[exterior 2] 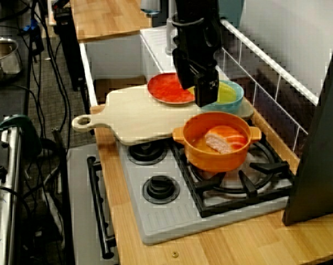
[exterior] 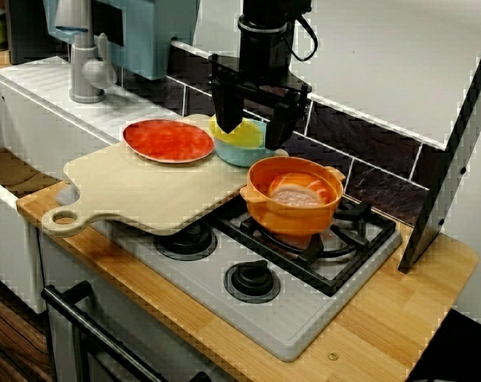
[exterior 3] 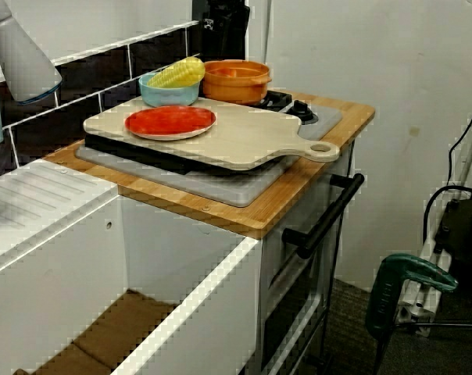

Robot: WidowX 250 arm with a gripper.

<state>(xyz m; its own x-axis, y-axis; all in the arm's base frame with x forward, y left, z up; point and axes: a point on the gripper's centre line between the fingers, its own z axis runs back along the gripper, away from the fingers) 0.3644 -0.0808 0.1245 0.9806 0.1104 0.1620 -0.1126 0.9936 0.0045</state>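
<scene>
Gripper [exterior: 251, 137] gapes empty over orange pot [exterior: 292, 216], which holds pinkish food [exterior: 296, 194].

Glossy blue bowl [exterior: 242, 153], perhaps plastic; matt, smooth wooden cutting board [exterior: 145, 195].

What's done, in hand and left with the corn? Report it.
Done: a salmon piece lies in the orange pot on the stove. In hand: the end effector hangs open over the orange pot, nothing gripped. Left: closing on the corn and lifting it out, likely; the red plate sits empty.
</scene>
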